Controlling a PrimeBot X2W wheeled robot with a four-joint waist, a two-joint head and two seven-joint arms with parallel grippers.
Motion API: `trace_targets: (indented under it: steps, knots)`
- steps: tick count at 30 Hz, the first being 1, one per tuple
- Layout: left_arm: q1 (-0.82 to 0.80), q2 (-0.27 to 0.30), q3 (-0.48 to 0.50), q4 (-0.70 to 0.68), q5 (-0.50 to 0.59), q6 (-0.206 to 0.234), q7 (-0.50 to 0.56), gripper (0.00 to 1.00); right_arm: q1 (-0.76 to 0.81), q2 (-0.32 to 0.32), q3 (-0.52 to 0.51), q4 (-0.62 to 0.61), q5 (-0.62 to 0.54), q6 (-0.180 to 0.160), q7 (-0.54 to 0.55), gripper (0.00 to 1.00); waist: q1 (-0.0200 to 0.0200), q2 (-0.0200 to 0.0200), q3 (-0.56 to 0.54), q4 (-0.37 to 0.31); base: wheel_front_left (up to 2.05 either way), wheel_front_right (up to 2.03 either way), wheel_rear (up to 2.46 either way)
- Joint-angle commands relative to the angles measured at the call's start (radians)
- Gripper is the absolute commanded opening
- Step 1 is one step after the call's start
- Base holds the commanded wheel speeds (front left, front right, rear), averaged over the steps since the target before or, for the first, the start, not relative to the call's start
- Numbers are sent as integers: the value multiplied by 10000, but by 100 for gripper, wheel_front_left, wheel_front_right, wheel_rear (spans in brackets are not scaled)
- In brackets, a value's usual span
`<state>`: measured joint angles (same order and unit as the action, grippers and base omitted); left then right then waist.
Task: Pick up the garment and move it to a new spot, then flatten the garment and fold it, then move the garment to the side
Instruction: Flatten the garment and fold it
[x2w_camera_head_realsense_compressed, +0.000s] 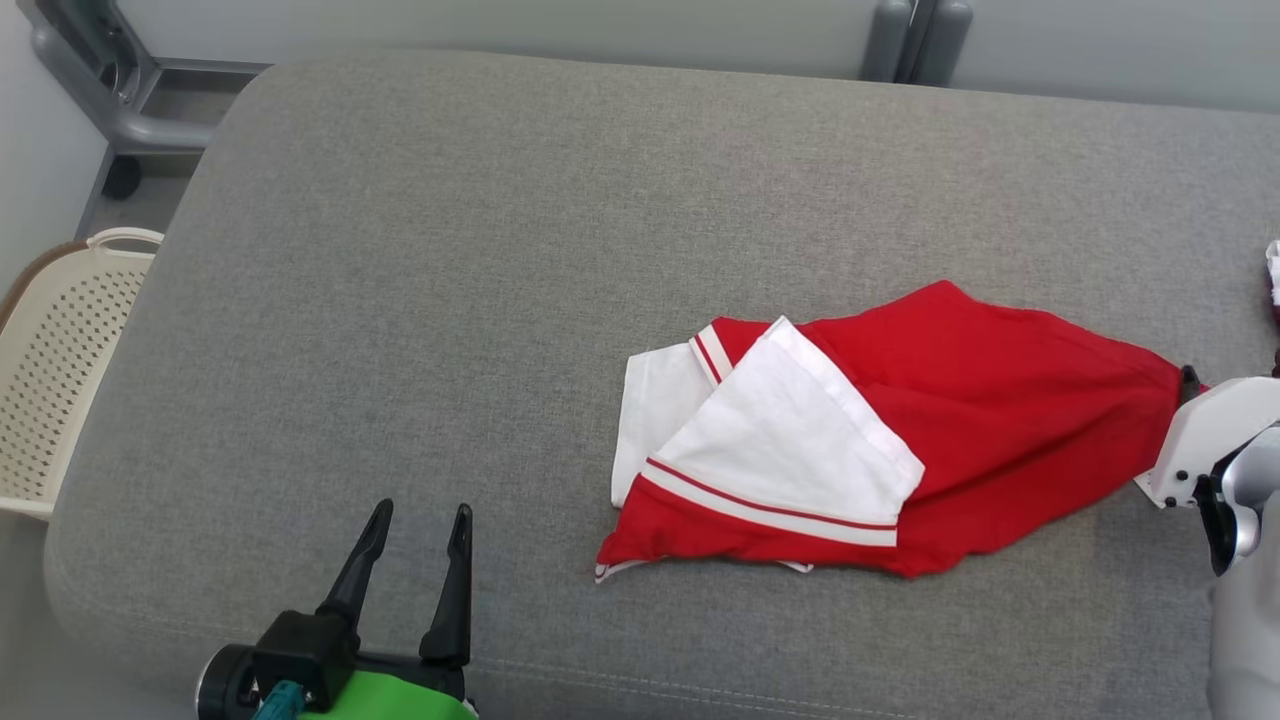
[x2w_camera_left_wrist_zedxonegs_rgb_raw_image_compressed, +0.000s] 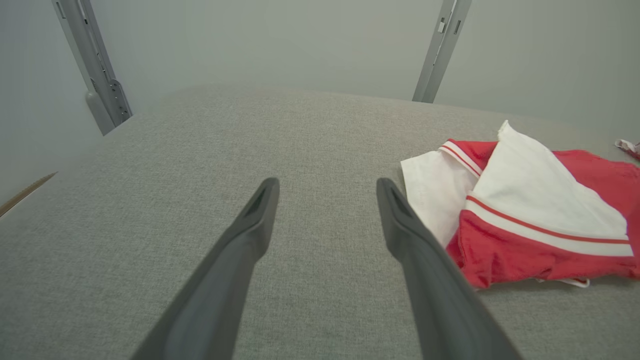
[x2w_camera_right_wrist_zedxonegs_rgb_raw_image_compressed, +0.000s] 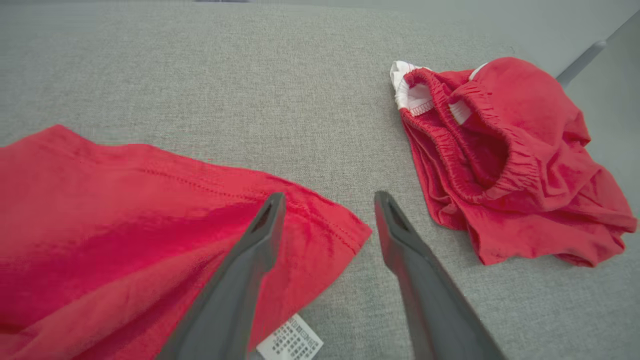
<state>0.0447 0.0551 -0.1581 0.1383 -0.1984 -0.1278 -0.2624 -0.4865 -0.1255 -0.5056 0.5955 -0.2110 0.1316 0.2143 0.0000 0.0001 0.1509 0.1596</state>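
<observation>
Right wrist view: crumpled red shorts (x2w_camera_right_wrist_zedxonegs_rgb_raw_image_compressed: 500, 165) are lying near garment (x2w_camera_right_wrist_zedxonegs_rgb_raw_image_compressed: 125, 225). Right gripper (x2w_camera_right_wrist_zedxonegs_rgb_raw_image_compressed: 330, 197) is gaping over its corner; left gripper (x2w_camera_head_realsense_compressed: 423, 508) gaping, well apart.

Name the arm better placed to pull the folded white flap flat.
Probably left. The left gripper stands open near the garment's white flap; the right gripper is open at the far red hem corner.

surface: grey cushion (x2w_camera_head_realsense_compressed: 400, 300) | left side — cream perforated basket (x2w_camera_head_realsense_compressed: 60, 360) | far right — 1 crumpled red shorts (x2w_camera_right_wrist_zedxonegs_rgb_raw_image_compressed: 505, 165)
</observation>
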Motion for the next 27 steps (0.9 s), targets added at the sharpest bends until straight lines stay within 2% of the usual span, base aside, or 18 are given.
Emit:
trace_targets:
  steps: [1, 8, 16, 27]
  knots:
    - [-159, 52, 36, 25, 61, -32, -38, 100, 177, 34, -2, -51, 30, -19, -107, 100, 0, -1, -60, -59, 0, 0, 0]
    - [63, 41, 212, 160, -36, -34, -38, 100, 1007, 557, 676, -945, 886, -18, -1673, 100, 0, -1, -456, -471, 0, 0, 0]
    - [295, 19, 627, 469, -177, 144, -37, 100, 2288, 729, 2042, -2122, 1868, -18, -3344, 100, 0, -1, -1044, -981, 0, 0, 0]
    - [570, -4, 921, 735, -279, 370, -38, 100, 4161, 737, 3254, -3446, 2613, -18, -4397, 100, 0, -1, -1675, -1341, 0, 0, 0]
